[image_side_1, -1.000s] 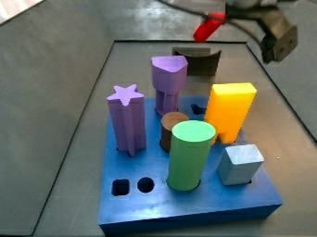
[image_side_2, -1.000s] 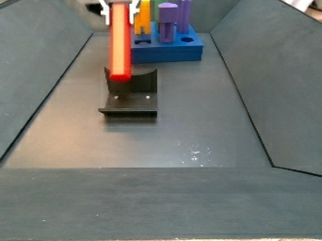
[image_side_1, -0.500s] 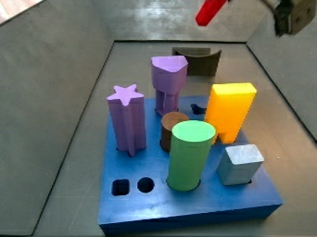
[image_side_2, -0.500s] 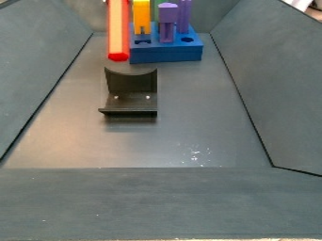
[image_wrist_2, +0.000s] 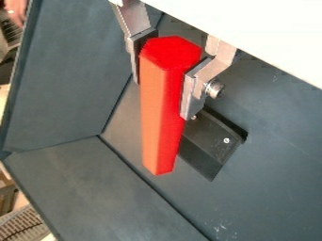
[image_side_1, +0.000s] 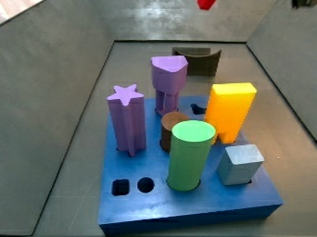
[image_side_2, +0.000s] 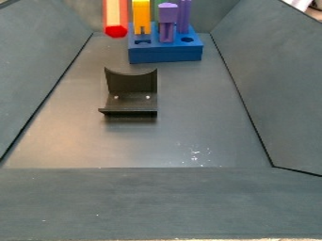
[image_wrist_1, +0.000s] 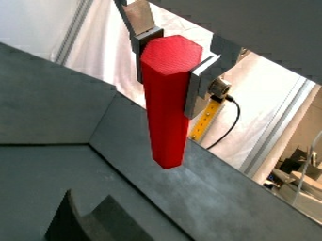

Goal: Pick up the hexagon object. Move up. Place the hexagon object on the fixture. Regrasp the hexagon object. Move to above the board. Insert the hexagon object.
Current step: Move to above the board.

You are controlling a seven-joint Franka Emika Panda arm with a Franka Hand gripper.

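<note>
**Desk:** Red plastic up in the air — how far along are we?

**Operator:** I judge the pick-up done and the lift under way. My gripper [image_wrist_1: 174, 58] is closed on the top end of the hexagon object [image_wrist_1: 167, 104], silver fingers [image_wrist_1: 201, 83] pressed to opposite faces, the rest of the piece hanging free below them. In the side views only its lower tip [image_side_2: 116, 16] shows at the upper edge; the gripper itself is out of shot there.

**Desk:** What's left?

**Operator:** Everything after the lift: setting it on the fixture [image_side_2: 130, 91], regrasping, carrying it over the board [image_side_1: 186, 204], inserting. The fixture sits well below the gripper, bare, and apart from the piece. The board lies beyond it, crowded with pegs.

**Desk:** And the piece itself?

**Operator:** Bright red, matte, a long slim prism with a flat hexagonal end face, edges crisp, held roughly in line with the fingers.
</note>
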